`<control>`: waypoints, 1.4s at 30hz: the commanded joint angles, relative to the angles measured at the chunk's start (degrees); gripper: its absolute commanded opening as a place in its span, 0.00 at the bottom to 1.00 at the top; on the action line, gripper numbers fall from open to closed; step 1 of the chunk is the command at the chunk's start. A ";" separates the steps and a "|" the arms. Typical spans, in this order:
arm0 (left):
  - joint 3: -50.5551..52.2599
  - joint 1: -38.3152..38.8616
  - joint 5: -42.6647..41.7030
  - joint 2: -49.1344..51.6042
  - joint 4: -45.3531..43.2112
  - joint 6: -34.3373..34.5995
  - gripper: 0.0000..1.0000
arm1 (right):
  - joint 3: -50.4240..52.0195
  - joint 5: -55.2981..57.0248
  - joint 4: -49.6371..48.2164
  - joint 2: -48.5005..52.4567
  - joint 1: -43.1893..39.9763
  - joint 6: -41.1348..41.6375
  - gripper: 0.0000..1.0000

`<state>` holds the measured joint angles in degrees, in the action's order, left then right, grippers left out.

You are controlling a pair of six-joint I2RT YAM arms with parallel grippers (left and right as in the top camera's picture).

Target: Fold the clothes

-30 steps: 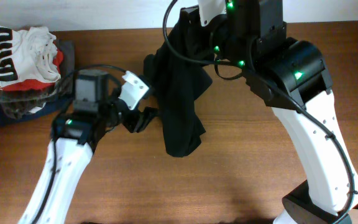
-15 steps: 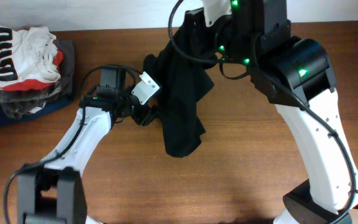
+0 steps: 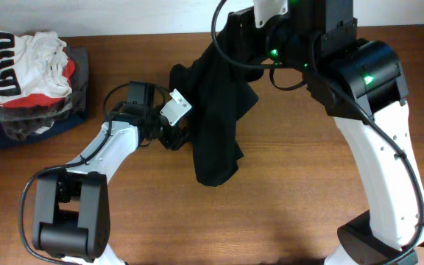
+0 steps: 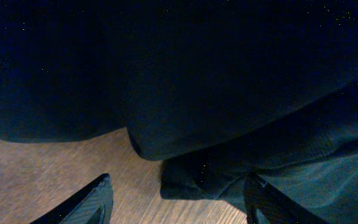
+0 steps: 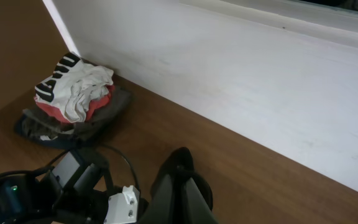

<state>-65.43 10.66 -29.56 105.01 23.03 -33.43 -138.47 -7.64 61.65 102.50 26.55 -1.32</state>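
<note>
1. Handling (judged): the T-shirt [image 3: 216, 125] is soft, light, limp knit. It sags and bunches under its own weight, has no stiffness and is not fragile. A light pinch should hold it. The best holds are a single layer at the hem, shoulder or sleeve edge, not the bunched middle
2. Look: plain matte black, crumpled into one long bundle with deep folds. No logo or label shows
3. Place: in the overhead view it runs from 12 o'clock down to the centre. The upper end is lifted and the lower end lies on the table [image 3: 293, 206]
4. The right gripper [image 5: 180, 186] is at 12 o'clock, pressed together on the shirt's upper end and carrying it
5. The left gripper [image 4: 178, 202] is at the bundle's 9 o'clock edge, low over the wood. Its jaws are spread either side of a folded lobe and pinch nothing
6. A pile of other garments [image 3: 28, 66] sits at 10 o'clock, well apart from the shirt
</note>
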 commanded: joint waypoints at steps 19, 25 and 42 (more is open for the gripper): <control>-0.63 0.96 -5.25 5.99 -0.57 -2.21 0.52 | -0.94 -0.96 -0.52 -0.48 -0.37 0.00 0.04; -0.63 1.20 -5.25 6.01 -1.64 -2.19 0.41 | -0.94 -0.96 -0.52 -0.48 -0.37 0.02 0.04; -1.18 4.17 -4.22 7.26 -3.04 -0.57 0.01 | -0.94 -0.74 0.39 -0.48 -0.37 -1.22 0.04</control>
<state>-65.43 15.40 -34.89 111.44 20.08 -34.94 -138.47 -8.05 62.54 102.50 26.55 -1.56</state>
